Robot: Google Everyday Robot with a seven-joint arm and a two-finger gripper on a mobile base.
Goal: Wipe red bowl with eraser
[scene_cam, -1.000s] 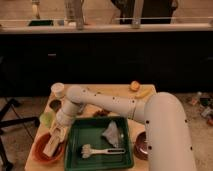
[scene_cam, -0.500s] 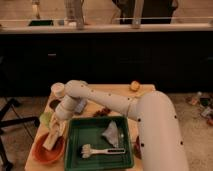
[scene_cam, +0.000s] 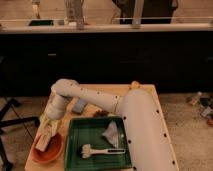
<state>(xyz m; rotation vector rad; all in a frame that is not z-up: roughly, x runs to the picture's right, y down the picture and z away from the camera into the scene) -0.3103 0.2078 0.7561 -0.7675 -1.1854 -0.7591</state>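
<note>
The shallow orange-red plastic bowl point(scene_cam: 48, 148) sits at the near left corner of the pale wooden counter point(scene_cam: 150, 95), its rim close to the counter's left and front edges. The white arm reaches across and down, and the pincer point(scene_cam: 46, 138) hangs over the bowl's interior, clamped on the small tan wood-coloured eraser block point(scene_cam: 44, 142), whose lower end appears to lie inside the bowl; whether it is pressing on the bowl floor I cannot tell. Risk one: the bowl looks light and smooth-bottomed, and it stands unrestrained near the edge, so a sideways wiping stroke with much downward force would likely drag or tip it off the counter. Risk two: the eraser is a hard-edged rectangle working a curved concave wall, so only a corner or an edge may bear, and the block could twist in the grasp or catch under the wide rim. Risk three: the dark green rectangular plastic tray point(scene_cam: 80, 131) lies just beside the bowl on its right, and a stroke that way could knock the bowl against the tray wall. The tray holds a white-handled scrub brush point(scene_cam: 96, 150) and a grey crumpled cloth-like piece point(scene_cam: 112, 133), both apart from the bowl. A blue-grey rectangular sponge point(scene_cam: 79, 105) lies behind the tray, partly under the arm.
</note>
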